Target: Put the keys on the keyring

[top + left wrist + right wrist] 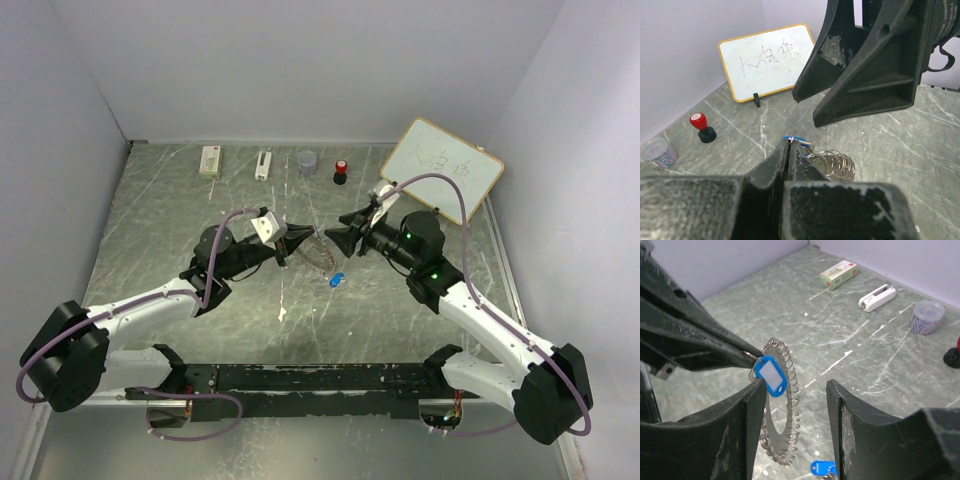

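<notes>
The keyring [785,410], a grey metal ring fringed with wire coils, stands upright off the table. My left gripper [751,354] is shut on its top edge. In the left wrist view the left gripper [791,141] pinches a thin wire, with the coils of the keyring [837,164] beside the jaws. A blue key with a white part [771,375] hangs at that pinched spot. My right gripper [795,392] is open, its left finger still short of this key and the ring ahead of its fingers. The all-blue key [822,469] lies on the table below, also seen from above as the all-blue key [336,279].
Along the back wall sit a small box [210,160], a white clip-like tool [263,165], a clear cup [307,160] and a red-and-black knob [341,171]. A whiteboard [442,170] leans at the back right. Both arms meet at mid-table.
</notes>
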